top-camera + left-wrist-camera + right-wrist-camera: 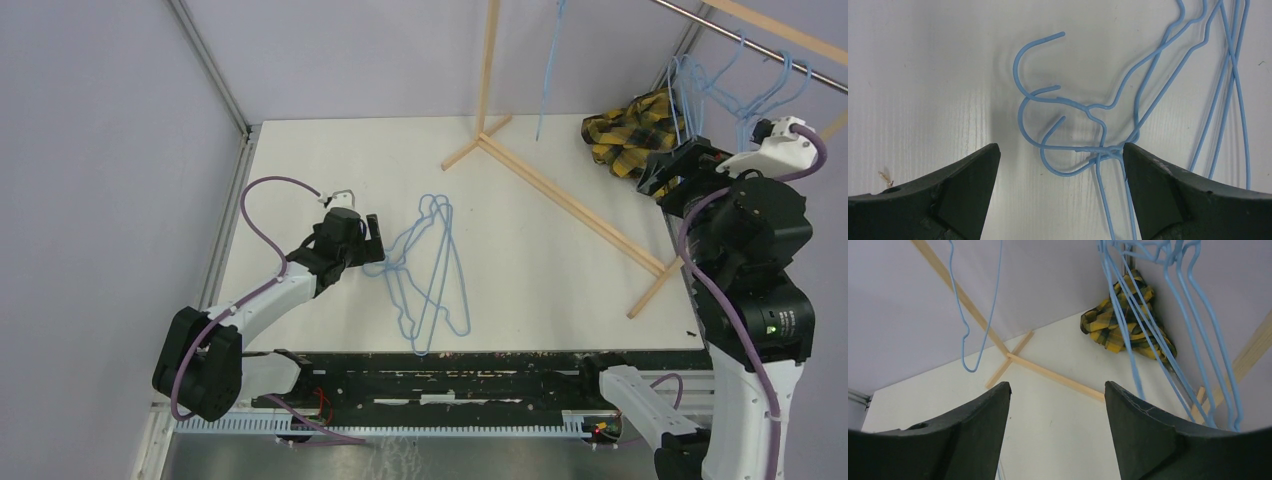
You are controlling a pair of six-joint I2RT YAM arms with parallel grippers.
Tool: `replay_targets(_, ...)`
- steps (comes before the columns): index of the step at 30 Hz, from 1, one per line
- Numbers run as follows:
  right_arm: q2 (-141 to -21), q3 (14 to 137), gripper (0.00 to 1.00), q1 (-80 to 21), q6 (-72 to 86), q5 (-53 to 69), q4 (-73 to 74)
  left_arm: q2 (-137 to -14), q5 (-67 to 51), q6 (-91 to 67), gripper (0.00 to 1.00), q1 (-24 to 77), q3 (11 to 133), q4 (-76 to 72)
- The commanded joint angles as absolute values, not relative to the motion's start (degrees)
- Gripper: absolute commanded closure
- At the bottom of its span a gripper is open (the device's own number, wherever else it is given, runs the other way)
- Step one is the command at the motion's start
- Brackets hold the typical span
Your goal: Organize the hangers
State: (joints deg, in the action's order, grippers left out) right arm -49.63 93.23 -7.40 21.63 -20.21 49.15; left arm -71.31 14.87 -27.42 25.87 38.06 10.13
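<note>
Found tangled hangers (430,270) lying flat on the white table (300,160), hooks toward the left gripper (1060,150). Found that gripper low over the table, jaws spread wide, gripping nothing, with hooks between the fingers and the twisted necks just beside one fingertip. Noted right gripper (1057,387) raised, jaws likewise wide and empty, near the hung hangers (690,95) on the wooden rack (560,190). Noted a single hanger (548,70) hanging apart and a plaid cloth (630,125) at the table's far right corner.
</note>
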Motion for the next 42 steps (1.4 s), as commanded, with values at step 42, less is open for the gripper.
replay_targets(42, -103.4, 80.3, 0.47, -55.2, 20.8, 1.8, 25.9, -67.1, 12.7, -34.1, 0.01, 11.5, 37.9, 8.0)
